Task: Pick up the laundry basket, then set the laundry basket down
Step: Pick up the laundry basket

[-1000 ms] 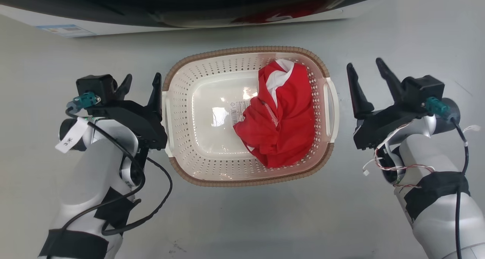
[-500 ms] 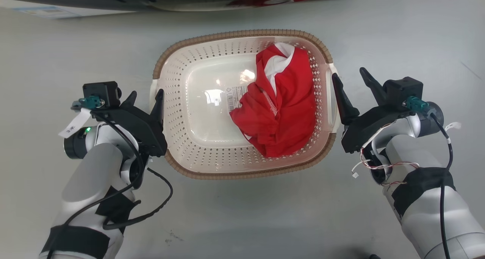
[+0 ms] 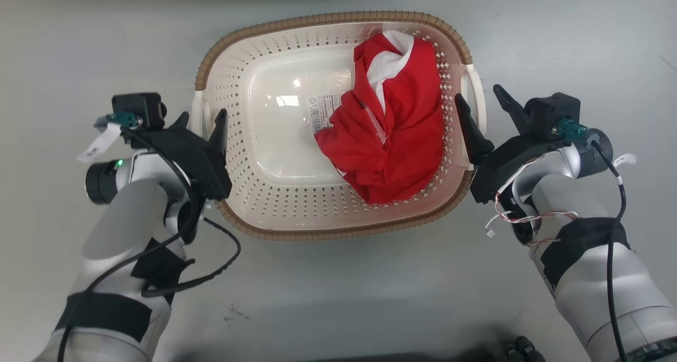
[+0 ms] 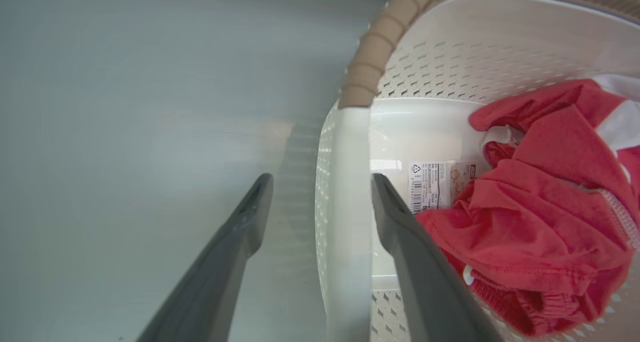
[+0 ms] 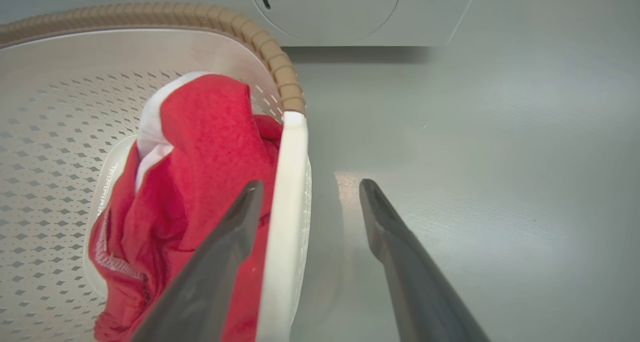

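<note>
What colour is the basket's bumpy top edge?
Light brown, woven-looking. The rim of the laundry basket shows best in the right wrist view.

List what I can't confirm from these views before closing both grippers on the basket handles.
- Head view: label print too small; red garment covers part of it.
- Head view: left gripper hides the left handle's lower end.
- Right wrist view: white appliance cut by the top edge.

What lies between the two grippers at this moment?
The laundry basket, holding a red garment, lies between the left gripper and the right gripper in the head view; each open gripper straddles a side handle.
</note>
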You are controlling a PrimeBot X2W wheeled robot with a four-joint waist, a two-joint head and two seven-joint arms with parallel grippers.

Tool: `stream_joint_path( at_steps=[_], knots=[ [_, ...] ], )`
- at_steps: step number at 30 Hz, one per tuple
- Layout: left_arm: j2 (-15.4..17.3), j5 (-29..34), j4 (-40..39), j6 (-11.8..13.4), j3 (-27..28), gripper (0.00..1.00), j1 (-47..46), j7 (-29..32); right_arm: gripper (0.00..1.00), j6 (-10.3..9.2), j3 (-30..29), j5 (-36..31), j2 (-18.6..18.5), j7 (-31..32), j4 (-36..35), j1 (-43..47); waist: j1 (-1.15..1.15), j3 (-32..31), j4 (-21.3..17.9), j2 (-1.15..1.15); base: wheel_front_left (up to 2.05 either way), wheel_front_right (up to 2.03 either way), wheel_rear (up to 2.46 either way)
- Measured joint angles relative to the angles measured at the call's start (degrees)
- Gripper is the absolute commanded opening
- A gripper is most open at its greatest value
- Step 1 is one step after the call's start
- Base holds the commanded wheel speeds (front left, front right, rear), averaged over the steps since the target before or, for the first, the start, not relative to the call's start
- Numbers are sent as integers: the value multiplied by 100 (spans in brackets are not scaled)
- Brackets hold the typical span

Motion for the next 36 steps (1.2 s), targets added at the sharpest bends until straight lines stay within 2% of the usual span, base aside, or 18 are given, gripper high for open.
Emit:
stream_joint_path(
  at_steps=[5, 6, 7, 8, 9, 22, 36],
  knots=[
    [-48, 0, 97, -47, -13, 100, -255, 33, 100, 3, 70, -2, 22, -5, 141, -179, 0, 174, 12, 0, 0, 0, 0],
    [-55, 0, 140, -48, -12, 93, -267, 32, 81, 3, 81, -2, 30, -5, 171, -198, 0, 199, 16, 0, 0, 0, 0],
    [-60, 0, 187, -48, -12, 56, -266, 32, 0, 3, 91, -1, 38, -7, 201, -217, 0, 219, 20, 0, 0, 0, 0],
    [-65, 0, 225, -48, -13, 0, -266, 33, 0, 3, 100, -1, 47, -7, 233, -241, 0, 232, 23, 0, 0, 0, 0],
    [-103, 0, 247, -107, -27, 0, -277, 32, 0, 60, 131, -1, 80, -9, 274, -274, 0, 247, 24, 0, 0, 0, 0],
    [-201, -56, 653, -144, -16, 0, -445, -15, 0, 56, 146, 103, 200, -59, 624, -384, 0, 159, 8, 0, 0, 0, 0],
    [-348, -130, 1104, -246, -37, 0, -442, 137, 0, 112, 170, 269, 248, -57, 1129, -345, -1, -483, 40, 0, 0, 0, 0]
  ],
)
